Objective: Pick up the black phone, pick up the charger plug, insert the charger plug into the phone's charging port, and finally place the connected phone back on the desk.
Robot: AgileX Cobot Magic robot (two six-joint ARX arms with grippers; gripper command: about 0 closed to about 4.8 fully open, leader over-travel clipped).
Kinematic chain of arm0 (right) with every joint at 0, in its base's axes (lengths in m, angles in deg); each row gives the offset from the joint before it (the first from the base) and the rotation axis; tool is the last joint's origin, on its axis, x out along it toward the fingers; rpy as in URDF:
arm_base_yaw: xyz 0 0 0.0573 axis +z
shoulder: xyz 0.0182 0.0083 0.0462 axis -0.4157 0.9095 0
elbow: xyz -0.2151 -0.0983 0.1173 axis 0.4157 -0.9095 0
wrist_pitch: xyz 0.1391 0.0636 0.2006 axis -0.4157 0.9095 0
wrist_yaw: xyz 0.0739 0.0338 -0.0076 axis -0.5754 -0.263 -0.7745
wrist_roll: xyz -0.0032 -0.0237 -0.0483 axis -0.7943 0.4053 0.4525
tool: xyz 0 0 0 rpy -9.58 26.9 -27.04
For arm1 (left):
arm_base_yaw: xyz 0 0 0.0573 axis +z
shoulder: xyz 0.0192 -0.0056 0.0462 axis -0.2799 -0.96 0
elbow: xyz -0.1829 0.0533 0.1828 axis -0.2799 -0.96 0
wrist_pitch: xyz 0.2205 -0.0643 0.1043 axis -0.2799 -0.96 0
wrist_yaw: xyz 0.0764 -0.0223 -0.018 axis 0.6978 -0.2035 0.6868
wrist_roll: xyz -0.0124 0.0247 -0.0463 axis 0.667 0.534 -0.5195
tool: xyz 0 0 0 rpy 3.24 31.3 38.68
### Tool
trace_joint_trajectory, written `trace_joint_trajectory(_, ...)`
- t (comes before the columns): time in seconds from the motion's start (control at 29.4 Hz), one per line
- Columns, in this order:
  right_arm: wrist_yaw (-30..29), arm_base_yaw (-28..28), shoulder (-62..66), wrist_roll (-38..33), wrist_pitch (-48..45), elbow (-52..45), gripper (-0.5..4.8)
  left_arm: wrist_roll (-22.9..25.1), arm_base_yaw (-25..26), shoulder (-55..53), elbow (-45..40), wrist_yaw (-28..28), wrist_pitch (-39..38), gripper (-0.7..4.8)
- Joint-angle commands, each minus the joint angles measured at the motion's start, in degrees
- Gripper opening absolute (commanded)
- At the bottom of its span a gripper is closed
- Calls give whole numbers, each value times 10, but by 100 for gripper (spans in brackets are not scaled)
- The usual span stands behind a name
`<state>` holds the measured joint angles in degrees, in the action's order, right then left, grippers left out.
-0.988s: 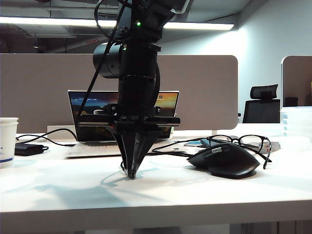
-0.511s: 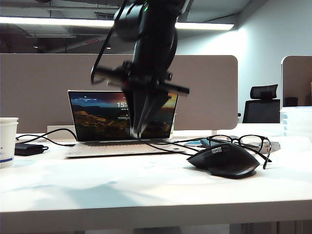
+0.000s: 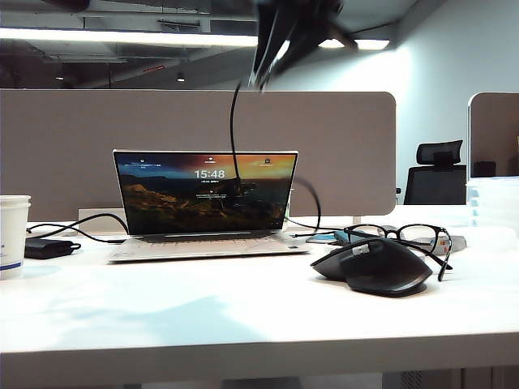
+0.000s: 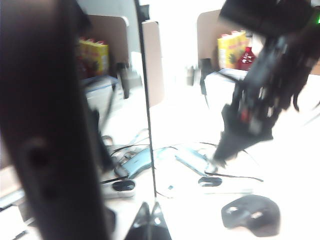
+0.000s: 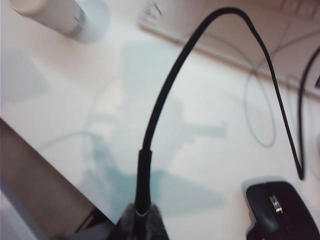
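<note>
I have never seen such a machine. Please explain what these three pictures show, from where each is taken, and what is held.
It is a robot with two arms, each ending in a two-finger gripper. One picture looks across the desk: a laptop, a mouse, glasses and a cup lie there, and the right gripper hangs high above. The other two come from cameras on the wrists. The left gripper seems shut on the black phone, close to the lens. The right gripper is shut on the charger plug, its cable arching away.

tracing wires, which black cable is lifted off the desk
The charger cable, hanging from the right gripper up high; the power brick's cable lies on the desk.
</note>
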<state>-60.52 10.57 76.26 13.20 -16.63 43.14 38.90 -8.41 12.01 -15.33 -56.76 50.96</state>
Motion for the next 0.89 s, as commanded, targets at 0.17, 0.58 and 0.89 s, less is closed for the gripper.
trace_joint_trajectory(0.17, -111, -33, -73, 10, -78, 3, -2, -34, -1, -42, 6, -113, 28, -6)
trace_joint_trajectory(0.58, -265, -35, -148, 10, -204, 3, -2, -57, -1, -134, 6, -314, 99, -6)
trace_joint_trajectory(0.89, -402, -35, -165, 12, -272, 3, -2, -140, -1, -187, 6, -380, 218, -6)
